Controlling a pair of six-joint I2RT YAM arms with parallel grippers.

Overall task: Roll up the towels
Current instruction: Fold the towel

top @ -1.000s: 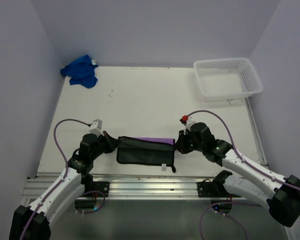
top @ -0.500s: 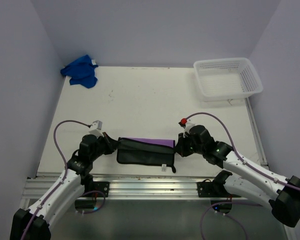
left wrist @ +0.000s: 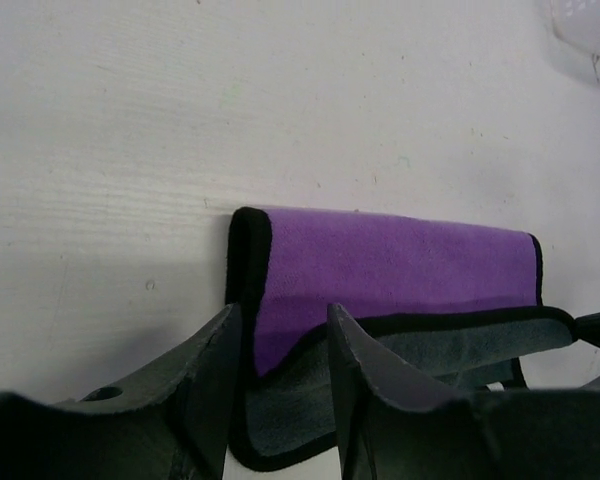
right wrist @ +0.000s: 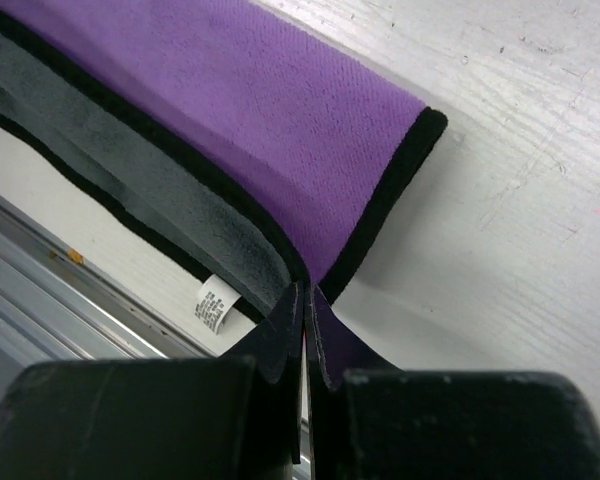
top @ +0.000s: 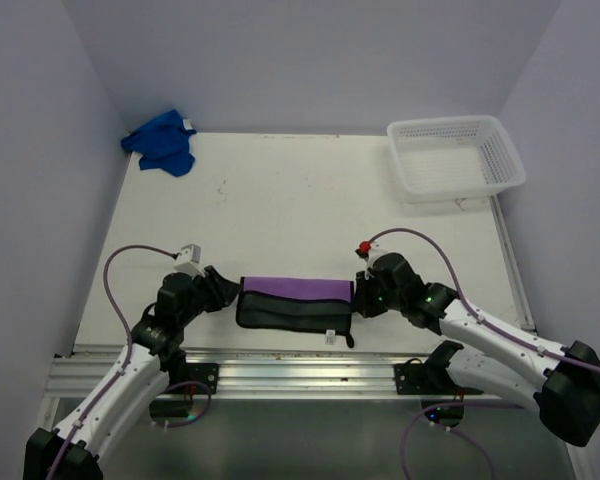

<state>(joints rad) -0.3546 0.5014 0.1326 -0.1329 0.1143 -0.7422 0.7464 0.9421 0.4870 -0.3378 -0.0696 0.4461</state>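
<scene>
**Purple towel pinched at one end only**

The purple towel [top: 295,302] is laid folded lengthwise near the front edge of the table [top: 300,200], between the two grippers. Its right end is clamped in the right gripper [right wrist: 306,295], whose jaws are pressed together. The left gripper [left wrist: 285,320] is held at the left end with its fingers parted, not squeezing the cloth. The blue towel [top: 160,143] is bunched in the far left corner, well apart.

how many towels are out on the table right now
2. The purple towel lies folded flat at the near middle. The blue towel is bunched up in the far left corner. No other towel shows in any view.
</scene>
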